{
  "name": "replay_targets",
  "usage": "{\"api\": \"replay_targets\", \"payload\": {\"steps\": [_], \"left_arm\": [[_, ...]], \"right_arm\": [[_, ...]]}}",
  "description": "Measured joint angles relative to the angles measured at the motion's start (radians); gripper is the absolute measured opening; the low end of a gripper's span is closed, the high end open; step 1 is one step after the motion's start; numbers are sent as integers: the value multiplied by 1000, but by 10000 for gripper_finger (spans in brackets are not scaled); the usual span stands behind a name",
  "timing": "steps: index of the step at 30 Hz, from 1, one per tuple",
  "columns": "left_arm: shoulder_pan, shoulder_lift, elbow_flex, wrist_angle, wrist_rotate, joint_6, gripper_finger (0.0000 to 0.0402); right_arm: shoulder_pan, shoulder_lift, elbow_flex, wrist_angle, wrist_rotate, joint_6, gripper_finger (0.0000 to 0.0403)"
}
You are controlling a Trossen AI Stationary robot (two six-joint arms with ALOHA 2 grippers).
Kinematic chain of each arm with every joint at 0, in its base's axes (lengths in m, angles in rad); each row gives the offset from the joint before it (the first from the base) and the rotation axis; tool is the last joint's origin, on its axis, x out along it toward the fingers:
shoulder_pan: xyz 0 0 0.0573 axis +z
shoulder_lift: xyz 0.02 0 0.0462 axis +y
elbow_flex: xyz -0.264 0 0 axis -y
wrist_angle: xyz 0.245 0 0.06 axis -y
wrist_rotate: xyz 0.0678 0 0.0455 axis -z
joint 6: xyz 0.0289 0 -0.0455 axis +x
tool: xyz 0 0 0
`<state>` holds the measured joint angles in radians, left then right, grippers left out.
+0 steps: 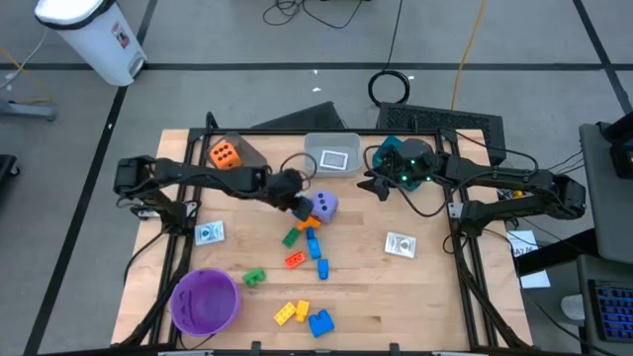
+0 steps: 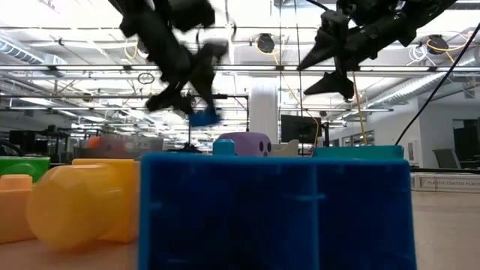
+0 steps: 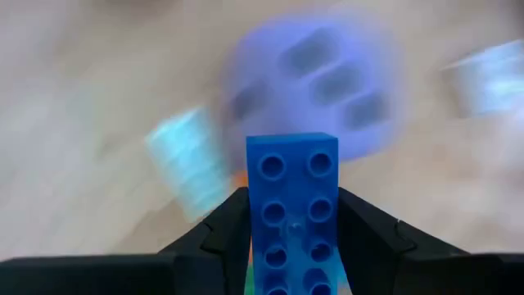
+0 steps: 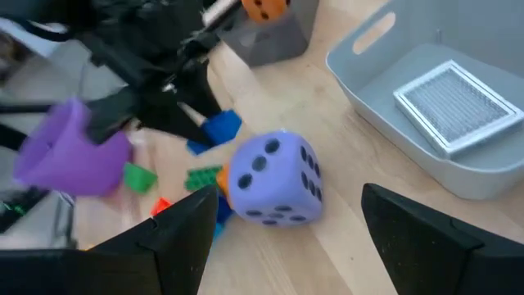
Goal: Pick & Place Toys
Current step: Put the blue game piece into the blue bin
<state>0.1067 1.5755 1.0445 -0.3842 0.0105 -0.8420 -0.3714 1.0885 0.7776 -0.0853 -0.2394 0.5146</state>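
My left gripper [image 1: 300,202] hangs above the table's middle, just left of the purple dotted die [image 1: 323,206], and is shut on a blue brick [image 3: 292,205]. The low view shows that brick [image 2: 202,118] up in the air. Below it lie green [image 1: 292,237], orange [image 1: 309,222], red [image 1: 295,259] and blue [image 1: 319,255] bricks. My right gripper [image 1: 381,183] waits open in the air beside the teal bin [image 1: 401,158], its fingers pointing at the die [image 4: 274,180]. My left gripper pinches the blue brick by its two long sides [image 3: 254,215] between both fingers. The brick lies along the fingers and its free end sticks out past the fingertips. The fingers slant downward from the table's left. The brick is lifted clear of the table.
The grey bin [image 1: 247,150] at far left holds an orange die [image 1: 224,154]; the white bin [image 1: 333,154] holds a card. Loose cards [image 1: 210,232] [image 1: 401,244] lie left and right. Near the front edge are the purple bowl [image 1: 206,300], a green brick [image 1: 254,277], yellow [image 1: 290,312] and blue [image 1: 320,321] bricks.
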Motion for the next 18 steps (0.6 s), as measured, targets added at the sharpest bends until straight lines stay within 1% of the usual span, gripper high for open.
{"api": "replay_targets", "payload": {"steps": [3, 5, 8, 12, 15, 18], "left_arm": [[1, -26, 52, 76, 16, 76, 149], [1, -26, 99, 70, 15, 129, 149], [1, -13, 176, 67, 0, 220, 149], [1, 22, 291, -14, -45, 350, 149], [1, 66, 387, -134, -81, 443, 149], [1, 114, 469, -220, -95, 519, 149]], "right_arm": [[0, 0, 0, 72, 0, 119, 293], [0, 0, 0, 119, -4, 235, 293], [0, 5, 0, 184, -57, 392, 293], [13, 33, 0, 245, -103, 534, 293], [28, 61, 0, 260, -104, 581, 293], [41, 95, 0, 256, -104, 605, 293]]}}
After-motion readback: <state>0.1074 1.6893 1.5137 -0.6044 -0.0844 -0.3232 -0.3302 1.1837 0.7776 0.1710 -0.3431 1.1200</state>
